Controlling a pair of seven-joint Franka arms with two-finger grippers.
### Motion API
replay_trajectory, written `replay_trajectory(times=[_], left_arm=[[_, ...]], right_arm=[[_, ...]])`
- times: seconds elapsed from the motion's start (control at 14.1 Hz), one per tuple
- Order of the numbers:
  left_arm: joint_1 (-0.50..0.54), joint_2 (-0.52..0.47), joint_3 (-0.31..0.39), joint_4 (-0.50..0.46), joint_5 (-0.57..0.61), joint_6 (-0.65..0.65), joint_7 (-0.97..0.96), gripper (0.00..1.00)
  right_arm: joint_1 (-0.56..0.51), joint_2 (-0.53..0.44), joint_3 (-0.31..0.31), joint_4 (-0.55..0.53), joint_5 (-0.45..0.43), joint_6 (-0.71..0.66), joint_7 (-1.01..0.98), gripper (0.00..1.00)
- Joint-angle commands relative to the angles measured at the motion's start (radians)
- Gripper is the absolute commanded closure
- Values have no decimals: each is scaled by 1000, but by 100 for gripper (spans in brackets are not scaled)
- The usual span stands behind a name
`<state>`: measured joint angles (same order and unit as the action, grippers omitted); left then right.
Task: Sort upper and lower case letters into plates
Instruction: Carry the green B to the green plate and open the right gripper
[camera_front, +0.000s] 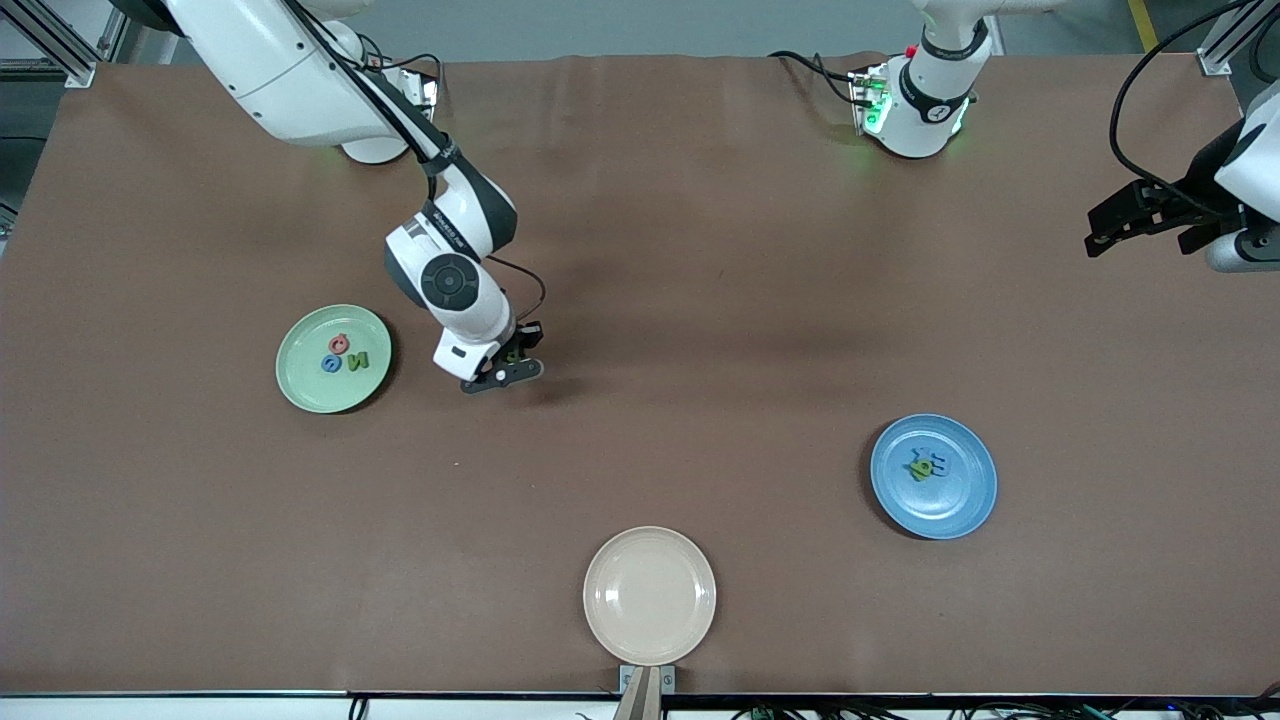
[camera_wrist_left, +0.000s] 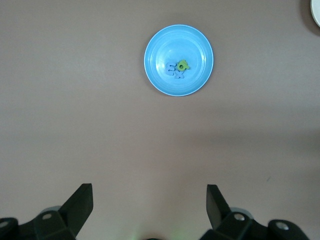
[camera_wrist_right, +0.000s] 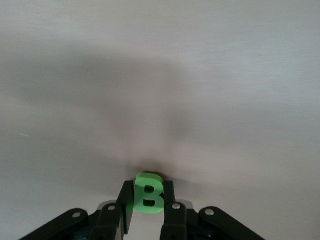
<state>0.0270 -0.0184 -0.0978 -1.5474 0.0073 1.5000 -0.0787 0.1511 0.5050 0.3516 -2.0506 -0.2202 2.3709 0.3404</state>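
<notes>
Right gripper (camera_front: 512, 362): low over bare table beside green plate (camera_front: 300, 385), fingers pinching green letter B (camera_wrist_right: 148, 195). Green plate holds 3 letters: red (camera_front: 340, 343), blue (camera_front: 332, 364), green (camera_front: 358, 361). Blue plate (camera_front: 965, 505), toward left arm's end, holds a small cluster of letters (camera_front: 925, 465). Left gripper (camera_front: 1125, 225): waits above table edge, fingers spread wide. Beige plate (camera_front: 650, 596) nearest front camera.

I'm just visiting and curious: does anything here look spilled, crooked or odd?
Nothing stands out. The letters lie inside the green plate and the blue plate, the beige plate sits bare, and the right gripper pinches a green B squarely.
</notes>
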Motion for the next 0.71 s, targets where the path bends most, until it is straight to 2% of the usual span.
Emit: replay_trajectory(times=[0.0,0.14,0.28,0.43,0.64], left_arm=[[10,-12,-3,-11,-15,8,22,0],[11,-11,-2,-7,-15,14,22,0],[11,-12,1,-7,-15,17,22,0],[11,-11,1,-7,-13,17,22,0],[13,-9,1,-7,-10,19,22,0]], right_arm=[[-103,-144,10,-42,-13,-117,-144,92],[-177,-230,12,-100,-10,-134,-258,92],[-279,-275,13,-158,-5,-125,-436,92],[-416,-286,15,-212,-4,-84,-619,92],[-511,-284,15,-275,-2,-35,-719,92]])
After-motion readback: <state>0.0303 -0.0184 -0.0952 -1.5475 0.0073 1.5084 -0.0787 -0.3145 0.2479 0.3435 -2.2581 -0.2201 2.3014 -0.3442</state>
